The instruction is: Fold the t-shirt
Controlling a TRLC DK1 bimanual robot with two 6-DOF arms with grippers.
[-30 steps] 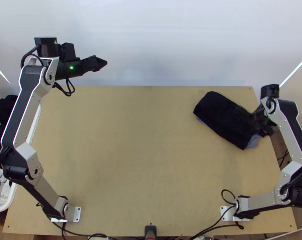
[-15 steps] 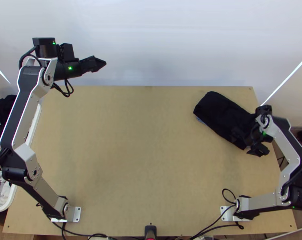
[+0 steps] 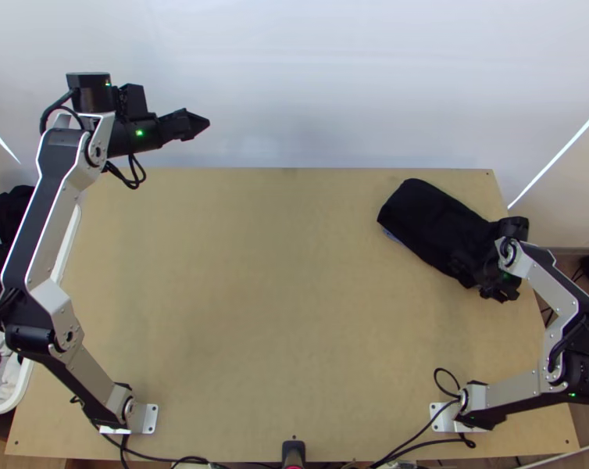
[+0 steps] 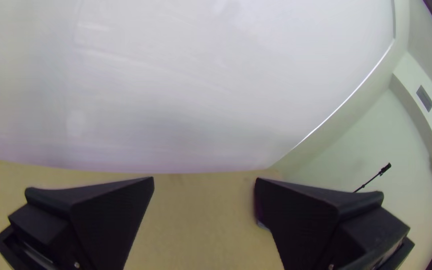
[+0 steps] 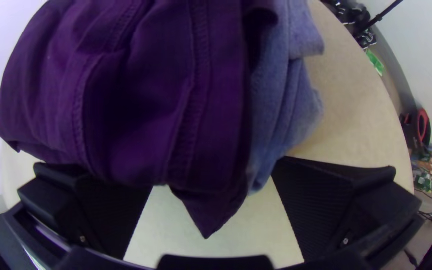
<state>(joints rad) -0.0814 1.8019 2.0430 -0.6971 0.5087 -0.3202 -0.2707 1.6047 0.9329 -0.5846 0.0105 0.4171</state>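
Note:
In the top view, my left gripper (image 3: 191, 123) hangs beyond the table's far edge, away from the cloth. Its two fingers stand wide apart in the left wrist view, with nothing between them at my left gripper (image 4: 204, 181). A black folded bundle of cloth (image 3: 427, 215) lies at the table's far right. Over its near right end is my right gripper (image 3: 497, 291). The right wrist view has the bundle (image 5: 141, 100) looking dark purple, layered beside light blue cloth (image 5: 281, 100). A dark corner pokes into the gap of my open right gripper (image 5: 213, 182).
The wooden table (image 3: 271, 297) has bare surface across its middle and left. A white bin (image 3: 21, 395) with dark and white cloths stands beyond the left edge. A pale wall (image 3: 294, 86) rises behind the far edge. Cables (image 3: 419, 438) run along the near edge.
My right gripper has moved toward the near side, over the bundle's near right end, covering the blue cloth seen there earlier. The bundle looks unmoved, and the left arm has hardly shifted.

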